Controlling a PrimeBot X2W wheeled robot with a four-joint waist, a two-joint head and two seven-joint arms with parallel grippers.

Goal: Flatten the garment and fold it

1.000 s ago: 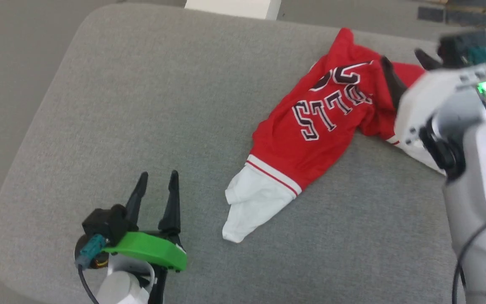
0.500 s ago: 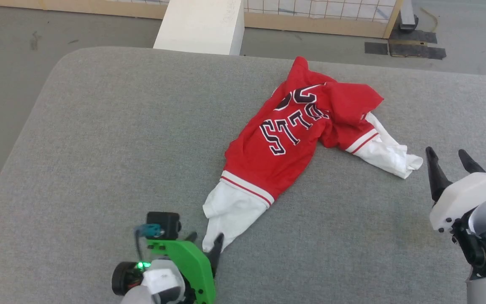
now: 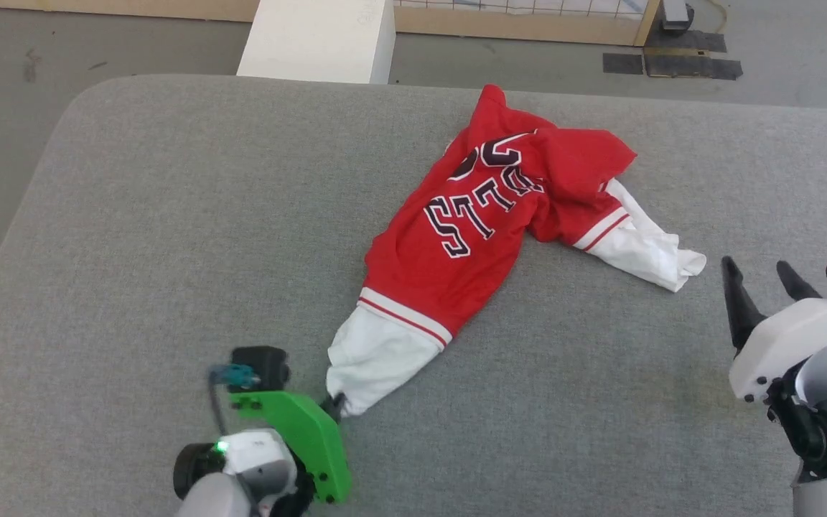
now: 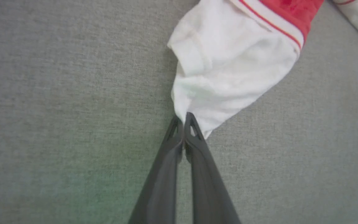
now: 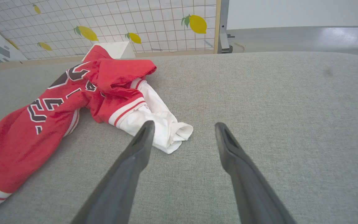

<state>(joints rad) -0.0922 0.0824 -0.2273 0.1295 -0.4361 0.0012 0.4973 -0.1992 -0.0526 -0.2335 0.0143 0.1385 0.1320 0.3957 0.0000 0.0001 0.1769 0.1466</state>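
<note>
One white sleeve of the garment is being pinched by my closed left gripper; my right gripper is hanging wide open, empty.

Table: garment lies on it, running diagonally from far centre to near left. Near sleeve ends at the left gripper, touching its tips. Other sleeve lies rightward; right gripper is near it, apart. Box stands behind the table, panel behind the box.
</note>
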